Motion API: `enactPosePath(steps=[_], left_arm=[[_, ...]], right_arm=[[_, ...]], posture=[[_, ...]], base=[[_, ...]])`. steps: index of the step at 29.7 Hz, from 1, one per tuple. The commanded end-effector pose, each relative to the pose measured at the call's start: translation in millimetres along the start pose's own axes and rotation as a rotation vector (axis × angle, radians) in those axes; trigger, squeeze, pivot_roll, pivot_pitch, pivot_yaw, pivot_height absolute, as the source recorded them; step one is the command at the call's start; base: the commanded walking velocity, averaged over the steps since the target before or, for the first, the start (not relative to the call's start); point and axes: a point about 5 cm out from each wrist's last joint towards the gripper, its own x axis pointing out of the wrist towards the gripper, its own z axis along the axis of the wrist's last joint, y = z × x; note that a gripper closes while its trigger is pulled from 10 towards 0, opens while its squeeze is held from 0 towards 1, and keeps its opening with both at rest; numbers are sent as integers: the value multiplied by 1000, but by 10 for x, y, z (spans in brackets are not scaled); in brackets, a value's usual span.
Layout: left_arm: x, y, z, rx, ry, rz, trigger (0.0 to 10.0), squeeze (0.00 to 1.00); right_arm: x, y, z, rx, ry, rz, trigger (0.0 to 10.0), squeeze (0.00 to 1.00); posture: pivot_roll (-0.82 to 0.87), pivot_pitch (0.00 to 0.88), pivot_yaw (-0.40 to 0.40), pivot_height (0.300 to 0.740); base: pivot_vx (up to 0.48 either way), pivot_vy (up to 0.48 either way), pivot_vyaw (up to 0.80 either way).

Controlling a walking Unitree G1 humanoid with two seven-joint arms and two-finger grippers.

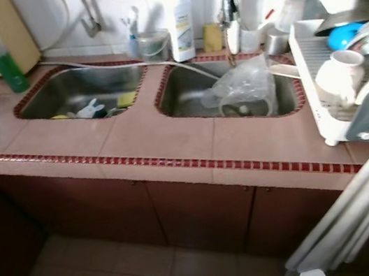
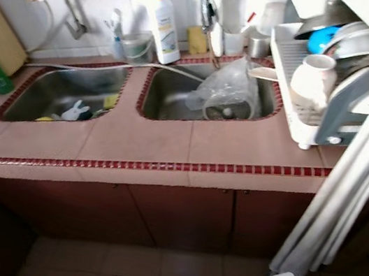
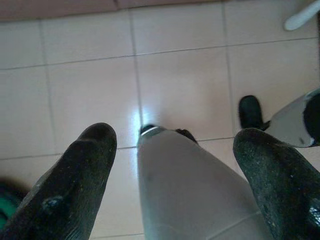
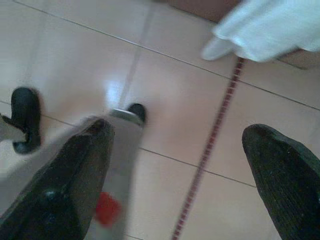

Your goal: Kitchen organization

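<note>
Both arms hang idle toward the pale tiled floor [image 3: 90, 75]. The left gripper [image 3: 177, 165] and the right gripper [image 4: 192, 170] each have their black fingers spread apart, grasping nothing.

With so broad a task, the likeliest thing to tidy is the crumpled clear plastic bag [image 1: 246, 89] in the right steel sink basin [image 1: 184, 95], at about one o'clock in the head views. It lies down inside the basin, well apart from both grippers and high above them. I judge it very light, soft and slippery; it would collapse under a pinch, so a gathered fold near its top is the best hold. Something round lies under it, unclear.

At three o'clock the white plastic dish rack [image 1: 313, 81] carries a white ceramic mug [image 1: 337, 77], stiff and fragile, best taken at its rim. At eleven o'clock the left steel sink basin [image 1: 56, 92] holds small items.
</note>
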Motion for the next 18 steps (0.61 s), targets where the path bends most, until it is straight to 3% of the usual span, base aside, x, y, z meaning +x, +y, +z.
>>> enactPosePath(steps=[1,2,4,8,18], left_arm=[[-18,79,-15,11,3,20,10000,0],[-18,79,-15,11,3,20,10000,0],[-18,83,-13,9,3,23,10000,0],[-20,81,-20,8,4,19,10000,0],[-27,84,-53,12,13,15,10000,0]], right_arm=[[-6,-2,-40,11,15,7,10000,0],[-6,-2,-40,11,15,7,10000,0],[-46,-199,-128,9,27,-8,10000,0],[-55,-222,-154,9,30,-10,10000,0],[10,298,-28,5,13,42,10000,0]], posture=[[-48,0,26,740],[-48,0,26,740],[-44,0,26,740],[-43,0,28,740],[-40,0,33,740]], base=[[0,0,0],[0,0,0],[0,0,0],[0,0,0],[0,0,0]])
